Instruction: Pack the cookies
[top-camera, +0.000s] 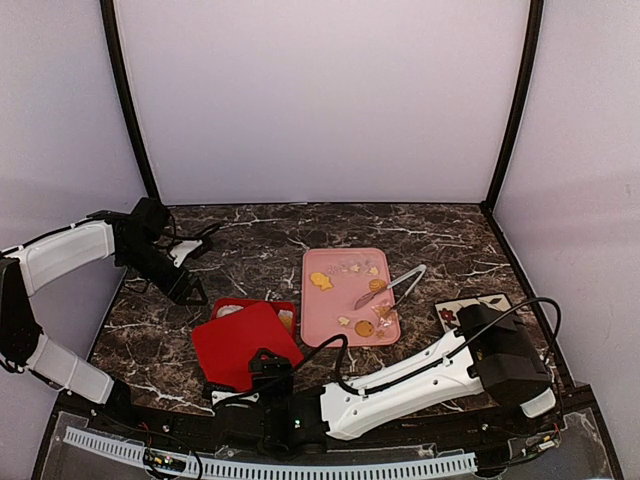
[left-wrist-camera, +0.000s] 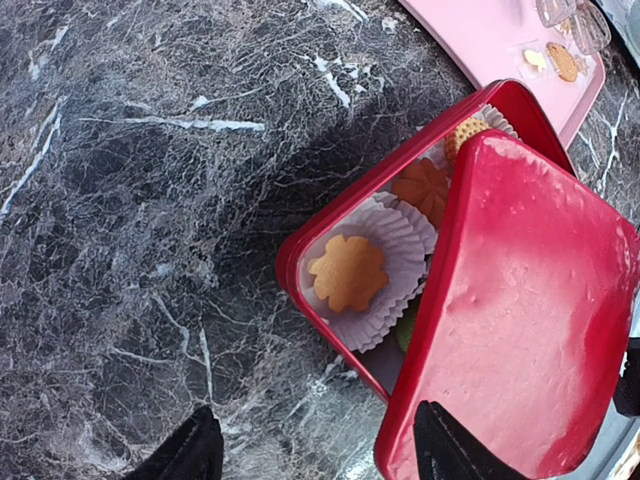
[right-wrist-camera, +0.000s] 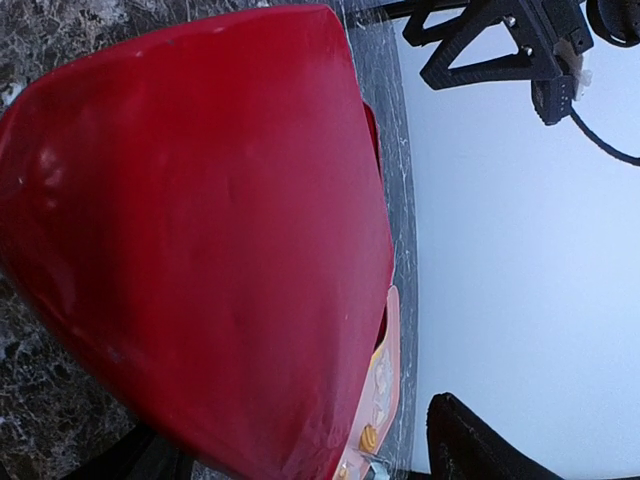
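Note:
A red box (top-camera: 285, 310) stands on the marble table, and its red lid (top-camera: 243, 343) lies askew over most of it. In the left wrist view, flower-shaped cookies (left-wrist-camera: 347, 272) sit in white paper cups in the uncovered strip of the box (left-wrist-camera: 300, 290). More cookies (top-camera: 320, 281) lie on the pink tray (top-camera: 335, 310). My left gripper (left-wrist-camera: 315, 462) hovers open over the table just left of the box, its right fingertip (left-wrist-camera: 450, 455) over the lid (left-wrist-camera: 530, 310). My right gripper (right-wrist-camera: 300, 445) is open just above the lid (right-wrist-camera: 200, 230), at its near edge, one finger (right-wrist-camera: 480, 445) clear of it.
Metal tongs (top-camera: 392, 287) lie across the tray's right edge. A patterned card (top-camera: 468, 310) lies by the right arm. Clear wrappers (left-wrist-camera: 570, 15) rest on the tray. The right arm (top-camera: 410, 380) stretches along the table's near edge.

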